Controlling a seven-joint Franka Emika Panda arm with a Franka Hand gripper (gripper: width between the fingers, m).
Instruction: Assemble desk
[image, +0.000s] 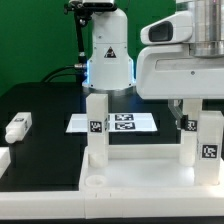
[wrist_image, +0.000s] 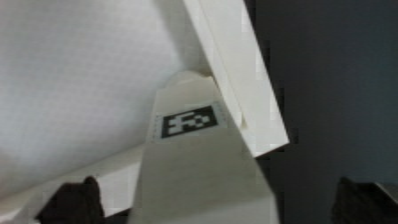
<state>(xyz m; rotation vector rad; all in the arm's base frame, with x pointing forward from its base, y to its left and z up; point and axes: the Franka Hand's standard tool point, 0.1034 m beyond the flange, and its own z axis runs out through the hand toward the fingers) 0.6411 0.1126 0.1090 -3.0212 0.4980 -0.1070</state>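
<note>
The white desk top (image: 130, 185) lies at the front of the exterior view. Three white legs stand upright on it: one at the left corner (image: 97, 130) and two at the right (image: 187, 145) (image: 210, 140). A fourth leg (image: 18, 127) lies loose on the black table at the left. My gripper (image: 184, 108) is around the top of the front right leg. In the wrist view that tagged leg (wrist_image: 199, 160) sits between my dark fingertips (wrist_image: 80, 200), with a gap on each side. The gripper (wrist_image: 222, 208) is open and holds nothing. The desk top rim (wrist_image: 231, 60) runs past the leg.
The marker board (image: 112, 122) lies on the black table behind the desk top. The robot base (image: 108, 55) stands behind it. A small white piece (image: 3, 160) shows at the exterior view's left edge. The big white gripper housing (image: 180, 60) hides the upper right.
</note>
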